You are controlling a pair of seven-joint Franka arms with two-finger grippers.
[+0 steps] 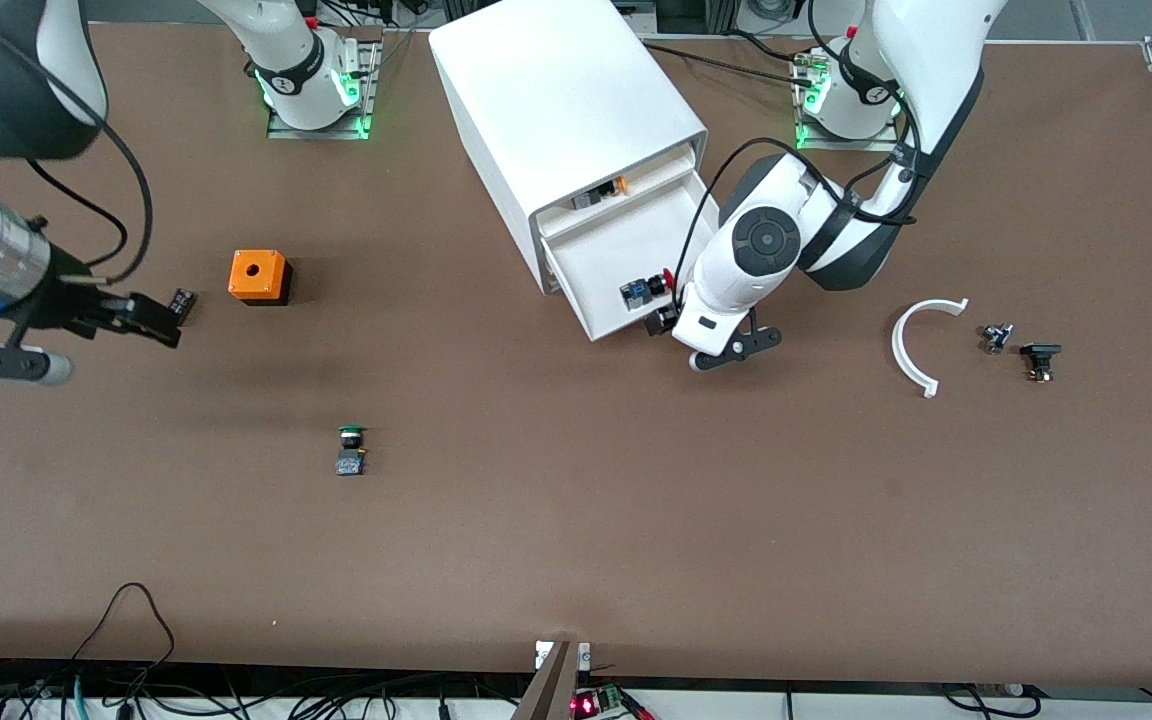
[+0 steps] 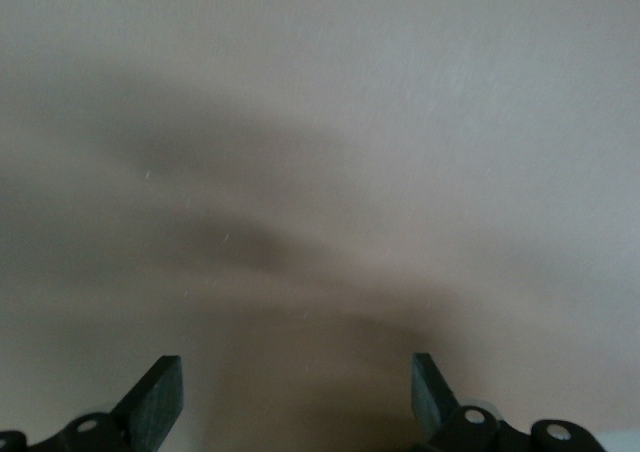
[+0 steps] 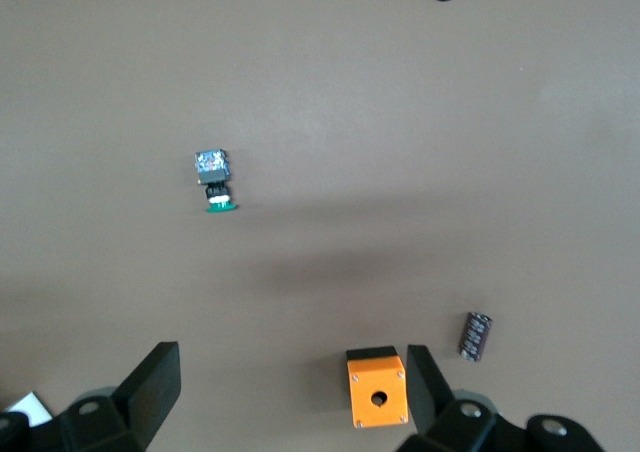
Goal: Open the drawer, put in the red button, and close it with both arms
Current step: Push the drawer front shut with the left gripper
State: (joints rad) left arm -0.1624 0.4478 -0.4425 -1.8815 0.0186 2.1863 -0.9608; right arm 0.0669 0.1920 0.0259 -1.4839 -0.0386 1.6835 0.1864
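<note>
left gripper (image 2: 297, 397) spread wide, holding nothing

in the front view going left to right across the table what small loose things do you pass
Dark capacitor → orange box → green button → red button in the drawer → white curved piece → small silver part → black part.

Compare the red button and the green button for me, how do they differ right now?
The red button has a red cap; the green button has a green one. The red button lies inside the open drawer, by the left claw; the green button lies out on the bare table, nearer the front camera and toward the right arm's end. Both are small push-buttons lying on their sides with a blue base.
</note>
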